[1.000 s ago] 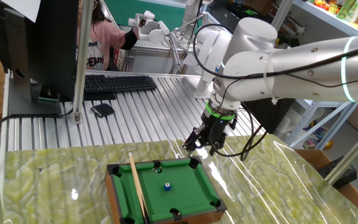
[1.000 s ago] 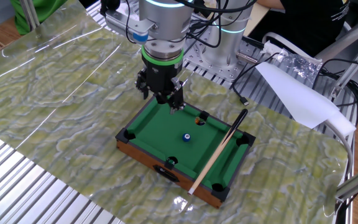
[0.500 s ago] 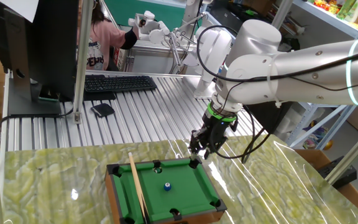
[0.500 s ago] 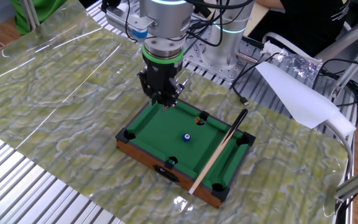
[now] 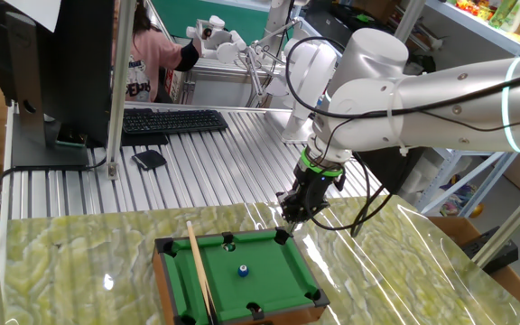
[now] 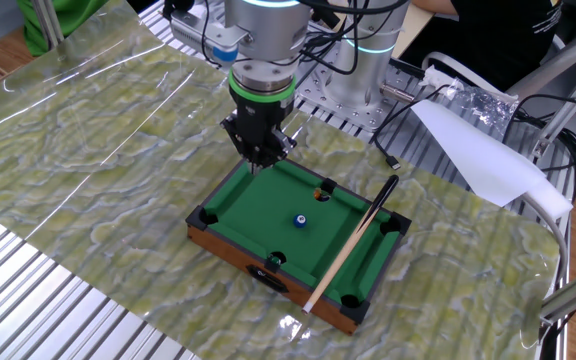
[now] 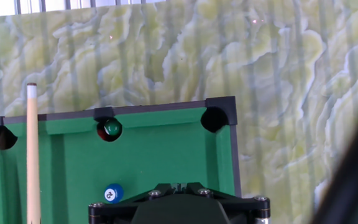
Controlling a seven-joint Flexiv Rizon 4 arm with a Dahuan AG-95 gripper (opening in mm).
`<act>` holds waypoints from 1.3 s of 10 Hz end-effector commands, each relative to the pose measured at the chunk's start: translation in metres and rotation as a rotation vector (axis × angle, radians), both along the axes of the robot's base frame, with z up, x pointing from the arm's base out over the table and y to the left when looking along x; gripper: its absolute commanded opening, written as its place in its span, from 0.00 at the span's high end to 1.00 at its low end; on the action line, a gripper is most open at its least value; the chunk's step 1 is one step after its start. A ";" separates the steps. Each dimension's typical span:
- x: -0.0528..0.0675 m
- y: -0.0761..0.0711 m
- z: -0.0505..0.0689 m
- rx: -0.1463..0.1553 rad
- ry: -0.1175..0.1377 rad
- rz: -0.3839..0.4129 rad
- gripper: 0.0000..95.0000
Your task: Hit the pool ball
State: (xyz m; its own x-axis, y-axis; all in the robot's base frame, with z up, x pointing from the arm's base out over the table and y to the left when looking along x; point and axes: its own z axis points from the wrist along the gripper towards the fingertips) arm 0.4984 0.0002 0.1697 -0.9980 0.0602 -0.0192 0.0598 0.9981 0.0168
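Observation:
The tiny blue pool ball (image 5: 242,270) lies near the middle of the miniature green pool table (image 5: 269,262). It also shows in the other fixed view (image 6: 300,221) and at the lower left of the hand view (image 7: 113,193). A thin wooden cue stick (image 5: 199,271) lies across the table (image 6: 258,200) near one short side; it also shows in the other fixed view (image 6: 353,245) and the hand view (image 7: 32,155). My gripper (image 5: 289,217) (image 6: 261,160) is shut and empty, fingers pressed together, hovering over the table's rail, apart from the ball (image 7: 173,185).
A green and red ball (image 7: 110,129) sits in a side pocket. A keyboard (image 5: 171,120), a monitor (image 5: 61,63) and a person (image 5: 152,54) are behind the marble-patterned surface. A white paper sheet (image 6: 478,150) and cables lie past the table.
The gripper's fingers have closed from open to shut. The hand has shifted slightly over the table's rail. The ball and cue have not moved.

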 end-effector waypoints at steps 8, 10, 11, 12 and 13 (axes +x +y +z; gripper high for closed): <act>-0.004 0.001 -0.002 0.002 0.002 0.005 1.00; -0.011 0.002 -0.006 0.003 -0.006 -0.011 1.00; -0.013 0.003 -0.006 0.003 -0.007 -0.014 1.00; -0.014 0.003 -0.007 0.003 -0.007 -0.013 1.00; -0.014 0.003 -0.007 0.003 -0.007 -0.011 1.00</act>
